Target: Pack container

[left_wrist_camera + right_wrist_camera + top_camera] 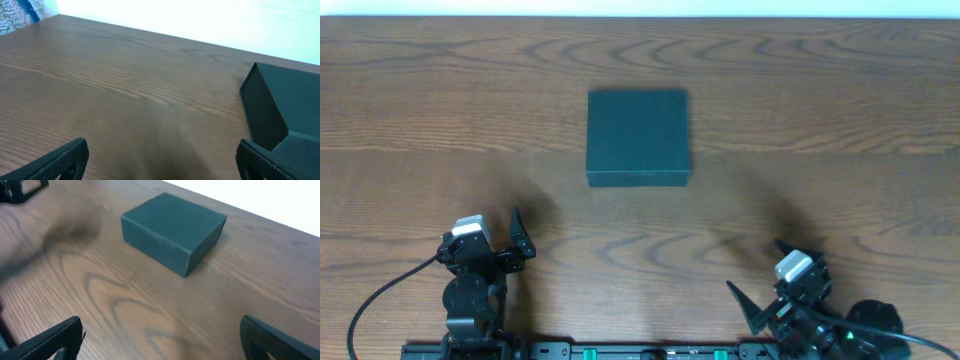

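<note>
The container (638, 135) is a dark teal-black square box, lid shut, on the wooden table at centre, a little toward the far side. It also shows at the right edge of the left wrist view (285, 105) and at top centre of the right wrist view (172, 225). My left gripper (483, 238) is open and empty at the near left, well short of the box (160, 162). My right gripper (765, 270) is open and empty at the near right (162, 340). No snack packets are in view.
The wooden table (840, 120) runs out to a white strip along its far edge (640, 8). Part of the left arm (20, 187) shows in the top left corner of the right wrist view.
</note>
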